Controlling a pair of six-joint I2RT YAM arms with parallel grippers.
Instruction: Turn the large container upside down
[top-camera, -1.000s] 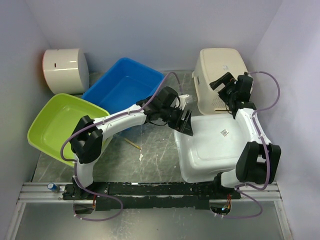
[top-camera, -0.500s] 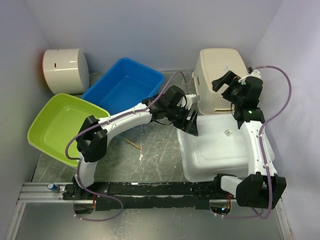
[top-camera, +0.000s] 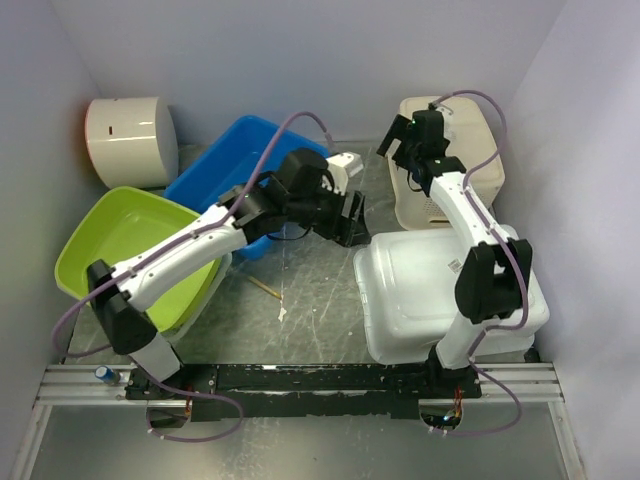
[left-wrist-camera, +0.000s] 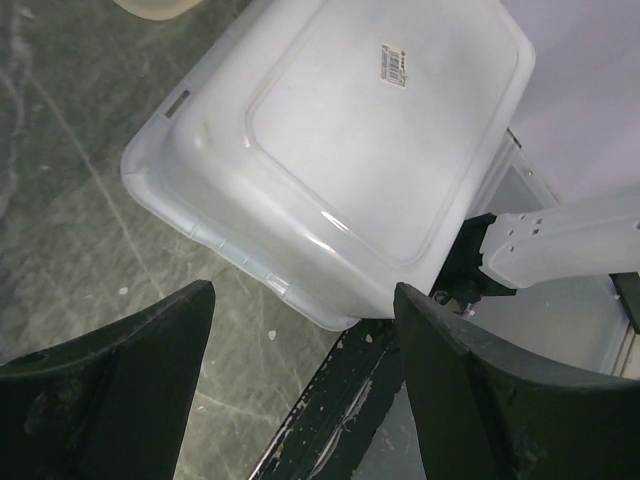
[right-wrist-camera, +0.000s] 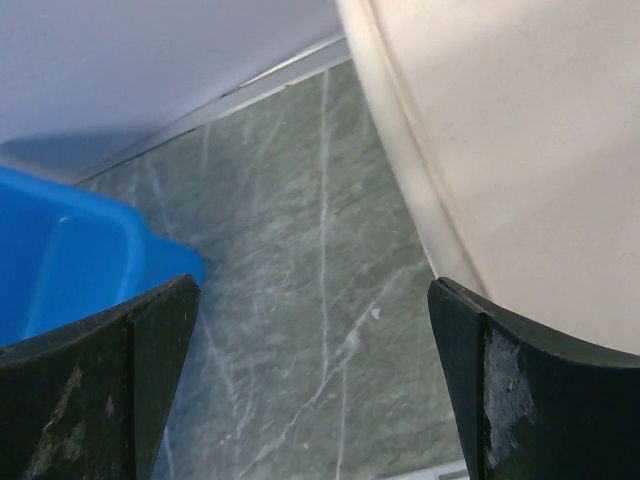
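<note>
Grey marbled table (top-camera: 300, 300) carried the large container (top-camera: 425, 290) at its near right, base up: glossy white plastic, rectangular, rounded corners, small label sticker (left-wrist-camera: 393, 63). I logged left gripper (top-camera: 352, 215) and right gripper (right-wrist-camera: 312, 290) both spread, empty.

Both arms have shifted

Left gripper (top-camera: 350, 215) has drawn back off the large container's (top-camera: 430, 300) edge toward the blue tub (top-camera: 240, 150); right gripper (top-camera: 392, 140) has swung left across the cream basket (top-camera: 480, 125)
</note>
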